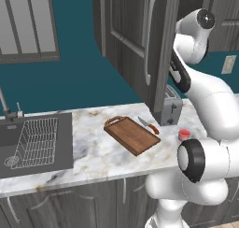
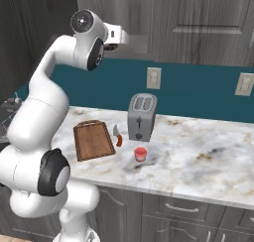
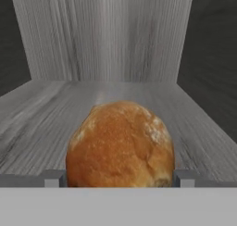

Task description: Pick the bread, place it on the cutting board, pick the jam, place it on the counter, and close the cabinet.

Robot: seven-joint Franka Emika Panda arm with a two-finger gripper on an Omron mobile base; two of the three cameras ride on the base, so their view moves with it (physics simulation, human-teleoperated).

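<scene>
**Step 1: reaching for the bread inside the cabinet**

The claw (image 3: 120,176) is up in the open tall dark grey wood-grain cabinet (image 1: 135,40), w/ the round golden-brown bread bun (image 3: 120,144) right in front of it on the grey wood shelf (image 3: 41,114), near the shelf's front edge. Small grey finger tips (image 3: 54,178) stand apart, one each side of the bun's base; touching or not, can't tell. No clamp visible yet, so I judge this as the grasp stage of the bread pick.

Next move, as I see it: shut the tips on the bun, lift, back out past the door, then go down to the brown wooden cutting board w/ handle loop (image 1: 133,135), mid table near its front edge.

The small red-lidded jam jar (image 2: 141,153) stands on the white-grey marbled table (image 2: 198,156), just in front of the silver toaster (image 2: 141,117).
</scene>
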